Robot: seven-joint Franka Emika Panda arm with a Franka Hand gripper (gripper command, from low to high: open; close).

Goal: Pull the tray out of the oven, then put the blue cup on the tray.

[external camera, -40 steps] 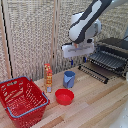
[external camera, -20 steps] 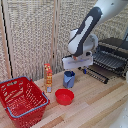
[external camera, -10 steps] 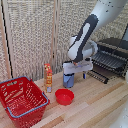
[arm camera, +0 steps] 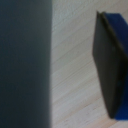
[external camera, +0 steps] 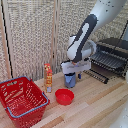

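On the table point(external camera: 100, 107), a red basket point(external camera: 22, 100) sits at the near corner, then an orange box point(external camera: 48, 77) and a red bowl point(external camera: 64, 96). My claw point(external camera: 71, 76) is down over the blue cup point(external camera: 70, 80); I cannot tell its grip. The tray point(external camera: 105, 61) juts from the oven point(external camera: 117, 52) at the far edge.

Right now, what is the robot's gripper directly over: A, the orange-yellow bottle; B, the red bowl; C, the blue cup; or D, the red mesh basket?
C: in the exterior view the gripper sits right on top of the blue cup, while the red bowl, the bottle and the red basket lie off toward that view's left.
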